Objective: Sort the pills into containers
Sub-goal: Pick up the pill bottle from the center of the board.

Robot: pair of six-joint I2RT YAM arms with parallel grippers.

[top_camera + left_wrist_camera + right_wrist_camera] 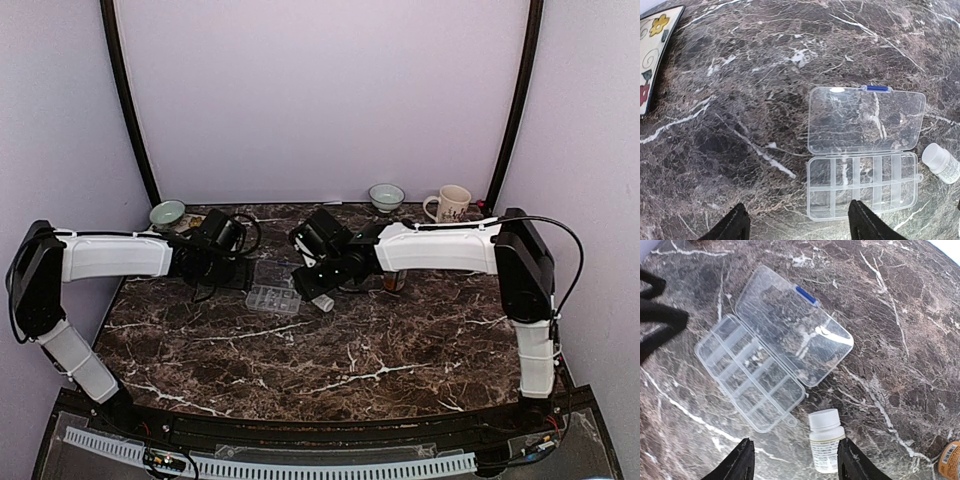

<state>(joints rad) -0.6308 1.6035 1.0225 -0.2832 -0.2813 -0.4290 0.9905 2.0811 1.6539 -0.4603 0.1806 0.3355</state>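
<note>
organizer box (862,192): 1, compartments in 2 rows | white bottle (825,442): 1 | amber bottle (393,282): 1 | ceramic bowls: 2, left bowl (167,213), right bowl (386,196) | mug (450,203): 1 | patterned plate (652,55): 1 | robot arms: 2, left arm (110,258), right arm (440,248)

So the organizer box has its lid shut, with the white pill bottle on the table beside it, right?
Not quite. The organizer box has its lid open, folded back flat on the table; the right wrist view shows this plainly. The rest holds: the white pill bottle is on the table beside it.
</note>
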